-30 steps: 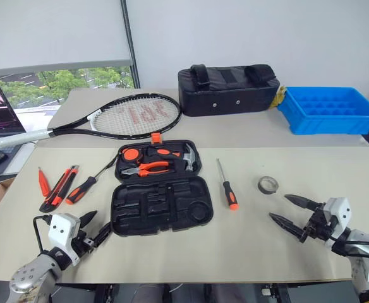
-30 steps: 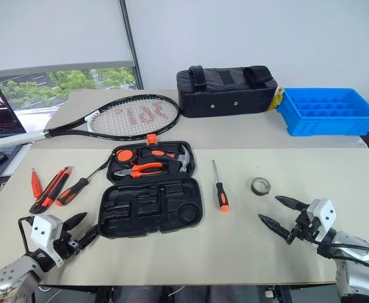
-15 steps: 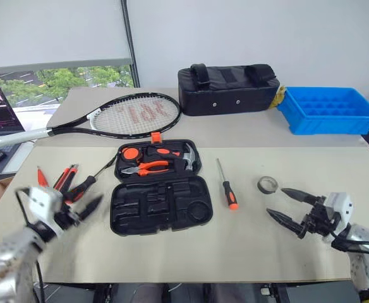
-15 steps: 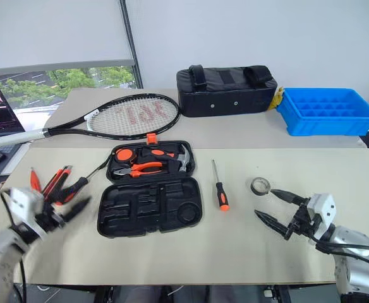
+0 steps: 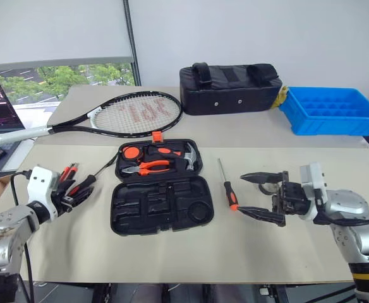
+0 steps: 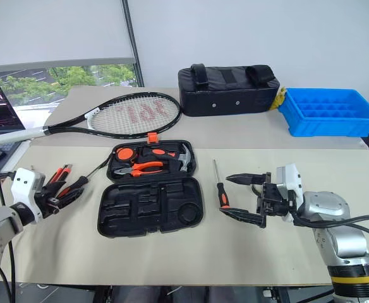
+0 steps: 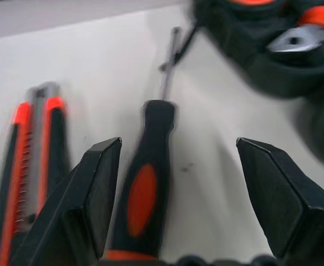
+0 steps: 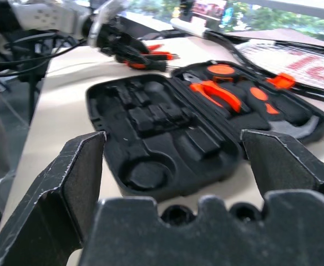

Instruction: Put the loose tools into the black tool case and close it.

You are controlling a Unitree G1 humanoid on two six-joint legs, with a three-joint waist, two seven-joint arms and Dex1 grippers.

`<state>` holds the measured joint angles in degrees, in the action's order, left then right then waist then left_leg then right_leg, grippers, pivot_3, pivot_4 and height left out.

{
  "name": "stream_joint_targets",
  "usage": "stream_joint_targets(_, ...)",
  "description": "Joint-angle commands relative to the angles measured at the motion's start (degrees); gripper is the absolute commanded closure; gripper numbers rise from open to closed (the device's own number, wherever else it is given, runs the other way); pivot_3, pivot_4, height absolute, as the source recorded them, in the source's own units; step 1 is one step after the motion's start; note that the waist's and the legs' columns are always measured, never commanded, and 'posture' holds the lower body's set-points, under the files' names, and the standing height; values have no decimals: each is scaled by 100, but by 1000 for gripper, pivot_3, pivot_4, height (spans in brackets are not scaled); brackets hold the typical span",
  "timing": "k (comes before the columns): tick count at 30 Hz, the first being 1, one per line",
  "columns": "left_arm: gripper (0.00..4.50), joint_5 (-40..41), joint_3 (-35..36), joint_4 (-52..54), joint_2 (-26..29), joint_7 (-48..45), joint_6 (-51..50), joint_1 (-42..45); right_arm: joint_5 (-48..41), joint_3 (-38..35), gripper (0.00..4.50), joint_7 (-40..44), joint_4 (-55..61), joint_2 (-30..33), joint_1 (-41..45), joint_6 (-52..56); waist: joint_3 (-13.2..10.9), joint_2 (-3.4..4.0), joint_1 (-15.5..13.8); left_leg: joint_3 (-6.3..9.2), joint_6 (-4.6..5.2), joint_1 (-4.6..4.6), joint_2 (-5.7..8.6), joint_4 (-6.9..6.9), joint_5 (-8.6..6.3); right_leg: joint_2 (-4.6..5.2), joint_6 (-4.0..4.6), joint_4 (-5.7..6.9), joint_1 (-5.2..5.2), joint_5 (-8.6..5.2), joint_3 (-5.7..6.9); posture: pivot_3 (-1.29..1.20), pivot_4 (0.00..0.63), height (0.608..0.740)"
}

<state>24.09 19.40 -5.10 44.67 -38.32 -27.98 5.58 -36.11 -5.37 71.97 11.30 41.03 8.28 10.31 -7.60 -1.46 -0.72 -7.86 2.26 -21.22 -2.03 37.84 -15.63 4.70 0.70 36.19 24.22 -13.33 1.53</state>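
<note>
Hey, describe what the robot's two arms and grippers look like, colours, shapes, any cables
Both arms are silver-grey metal with rounded joint housings. Each ends in a white boxy wrist block carrying a gripper of two black, pointed, wedge-shaped fingers: the left gripper and the right gripper. Thin black cables loop from the wrist blocks back along the forearms.

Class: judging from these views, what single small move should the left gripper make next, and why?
Probably ease forward and close on the screwdriver: the left gripper is open with that black-and-orange handle between its fingers, and the open black tool case still has vacant recesses.
</note>
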Motion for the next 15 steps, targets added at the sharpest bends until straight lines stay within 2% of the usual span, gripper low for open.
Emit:
stream_joint_targets(1, 936, -163, -222, -288, 215, -201, -266, 250, -82, -110, 24, -22, 223, -23, -2, -10, 0, 0, 4, -1, 2, 0, 0, 0, 1, 0, 0, 0, 0, 0, 0, 0, 150, 712)
stream_joint_targets(4, 936, -136, -451, -359, 360, -547, -605, 266, -38, -148, 24, -73, 228, -80, -31, -112, 0, 0, 39, -5, 44, -3, 1, 0, 23, 0, -1, -3, 1, 0, 2, 0, 150, 712)
stream_joint_targets(7, 1685, -141, -472, -396, 420, -581, -831, 319, -260, -257, 0, -198, 341, -198, -25, 3, -1, 2, 43, -2, 43, -6, 0, 0, 24, 0, -1, -2, 4, -1, 6, 0, 150, 712)
stream_joint_targets(12, 3426, -217, -406, -302, 442, -543, -806, 403, -505, -370, 0, -350, 448, -317, -13, 131, -2, 4, 26, 1, 40, -4, 0, 0, 25, 7, 0, 4, 3, -1, 6, 0, 150, 712)
stream_joint_targets(15, 3526, 100, -51, -142, 397, -671, -723, 502, -725, -517, 0, -481, 532, -404, -23, 216, -3, 3, 21, 1, 27, -5, 1, 0, 17, 21, 1, 3, 5, 0, 21, 0, 150, 712)
